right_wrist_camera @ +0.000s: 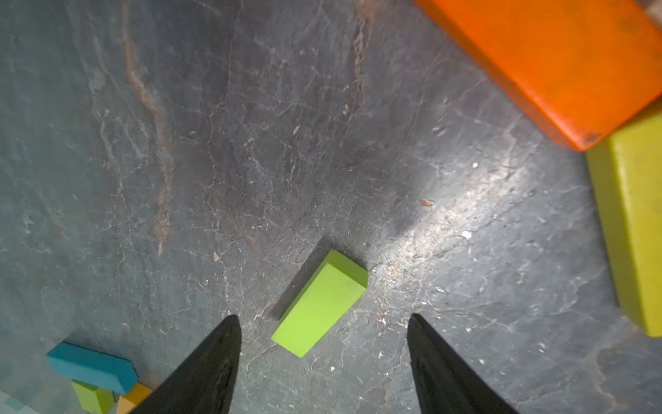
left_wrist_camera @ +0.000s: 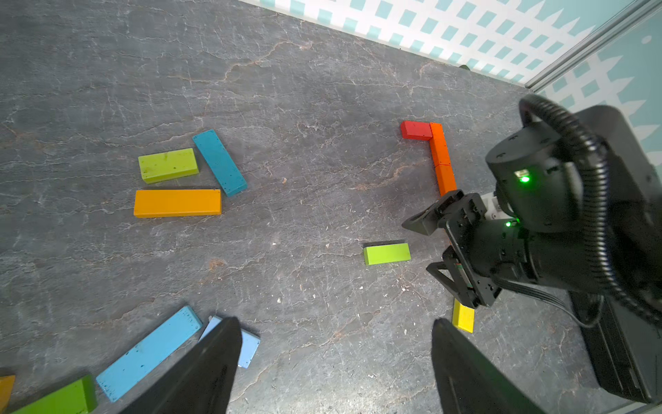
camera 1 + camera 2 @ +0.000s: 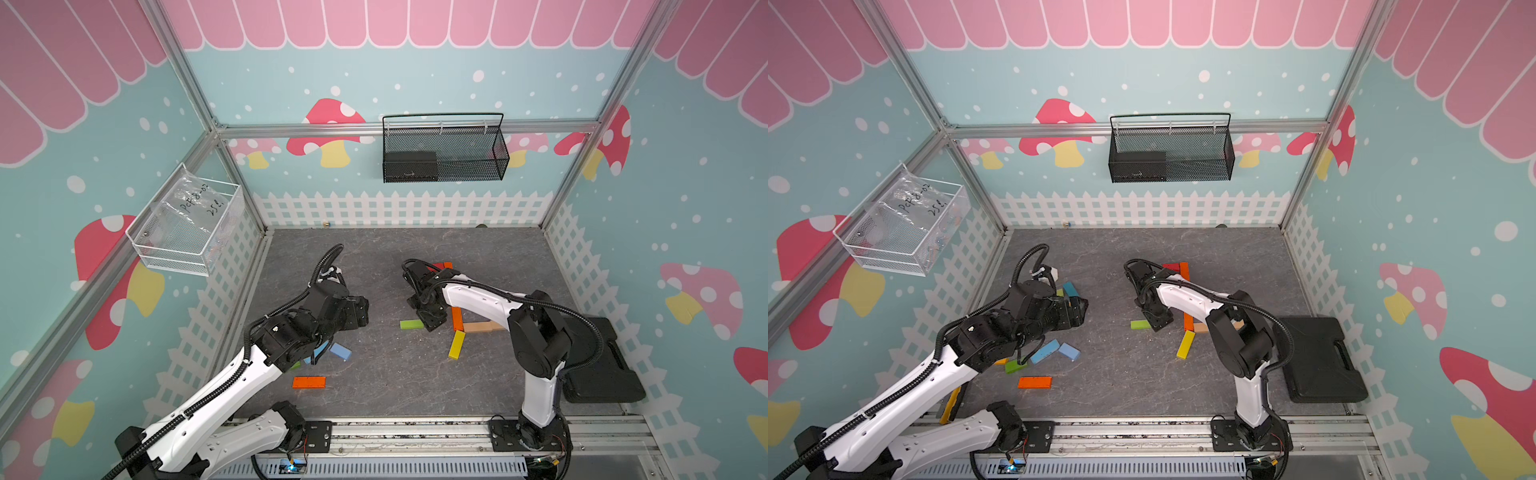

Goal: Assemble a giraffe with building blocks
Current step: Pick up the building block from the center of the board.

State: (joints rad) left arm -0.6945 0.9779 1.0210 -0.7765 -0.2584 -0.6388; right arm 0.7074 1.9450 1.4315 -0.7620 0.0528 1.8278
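Observation:
A small green block (image 1: 320, 304) lies flat on the grey floor, just ahead of my open right gripper (image 1: 322, 317) and apart from both fingertips; in a top view it is the green block (image 3: 411, 324) left of that gripper (image 3: 428, 323). To the right of it lies a flat figure: a red block (image 2: 415, 129), an orange column (image 2: 442, 157), a yellow block (image 3: 456, 345) and a tan block (image 3: 482, 327). My left gripper (image 2: 333, 320) hangs open over bare floor, holding nothing. Loose blocks lie near it: light blue (image 2: 148, 353), teal (image 2: 219, 162), green (image 2: 167, 165) and amber (image 2: 177, 203).
An orange block (image 3: 308, 382) lies near the front rail. A black case (image 3: 598, 361) sits against the right wall. A black mesh basket (image 3: 444, 149) hangs on the back wall and a clear basket (image 3: 187, 224) on the left wall.

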